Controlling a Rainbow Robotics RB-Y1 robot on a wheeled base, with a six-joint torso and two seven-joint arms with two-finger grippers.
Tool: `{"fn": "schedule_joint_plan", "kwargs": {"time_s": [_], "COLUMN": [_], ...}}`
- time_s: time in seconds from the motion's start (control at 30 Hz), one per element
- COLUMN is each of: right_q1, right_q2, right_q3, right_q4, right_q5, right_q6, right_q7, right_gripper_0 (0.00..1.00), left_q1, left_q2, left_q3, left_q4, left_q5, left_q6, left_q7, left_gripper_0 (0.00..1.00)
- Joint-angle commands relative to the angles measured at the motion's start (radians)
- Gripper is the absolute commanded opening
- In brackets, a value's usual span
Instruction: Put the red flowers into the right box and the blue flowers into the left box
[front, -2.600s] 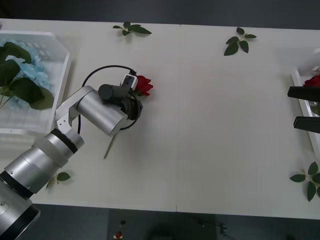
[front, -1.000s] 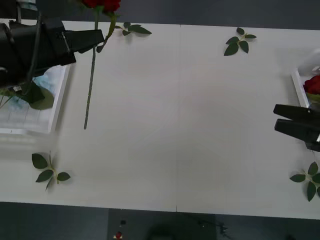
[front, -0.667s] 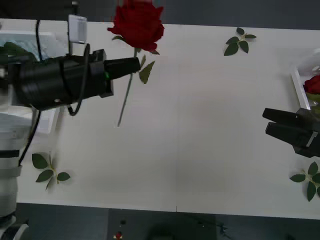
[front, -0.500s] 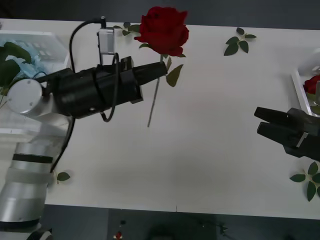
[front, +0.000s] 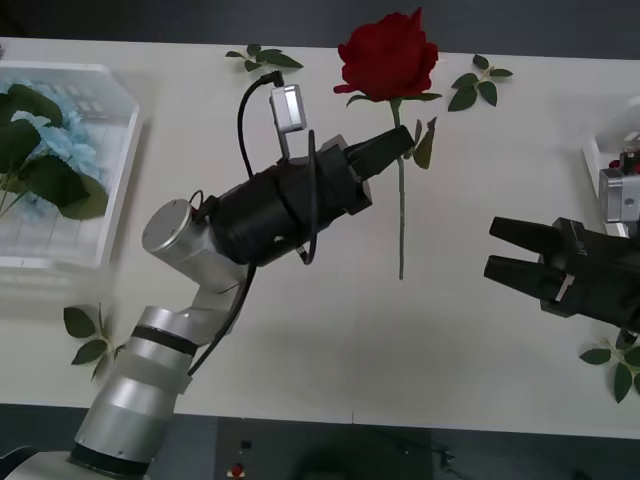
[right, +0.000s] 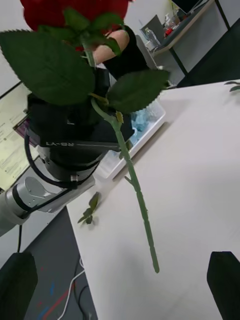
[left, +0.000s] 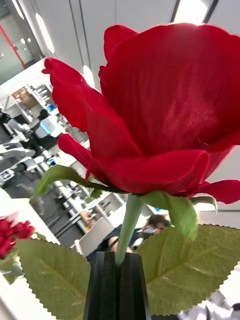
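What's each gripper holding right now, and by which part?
The left gripper pinches the red rose by its stem, just under the bloom. The right gripper is open, holding nothing.

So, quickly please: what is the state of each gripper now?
Left gripper: closed on the red rose stem, held above the table.
Right gripper: open, empty.

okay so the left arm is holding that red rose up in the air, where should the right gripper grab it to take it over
Probably the bare lower stem of the red rose. The left gripper is shut on the stem just under the bloom and leaves, and the stem slants down, free of the table. The right gripper is open and level with that lower stretch, so come in sideways from the robot's right, jaws either side of the stem, below the leaves.
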Motion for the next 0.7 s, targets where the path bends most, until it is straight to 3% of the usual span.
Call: {"fn": "schedule_joint_plan", "kwargs": {"time_s": [0.03,0.3,0.7], "right_q1": [-0.012,-0.057,-0.123], "right_q2": [0.017,0.06,0.129], "right_q3": [-0.001,0.063,0.143], "right_q4": [0.017,0.079,0.142], "right_q5": [0.04,0.055,0.057], "right_q6": [0.002,-0.005,-0.011], "right_q7": [0.015,0.015,0.015], "right_gripper_0": [1.0,1.0,1.0], "left_q1": [-0.029,-0.051,-0.083], "left_q2": [-0.023,-0.023,-0.023], "left_q3": [-0.035,-0.107,-0.207], "left_q4": [-0.011,-0.011,-0.012], "left_q5": [0.019,0.019,0.011], "left_q6": [-0.002,-0.034,-0.221], "left_q7": [-0.023,-0.004,-0.007], "left_gripper_0": [0.0,0.0,0.0]}}
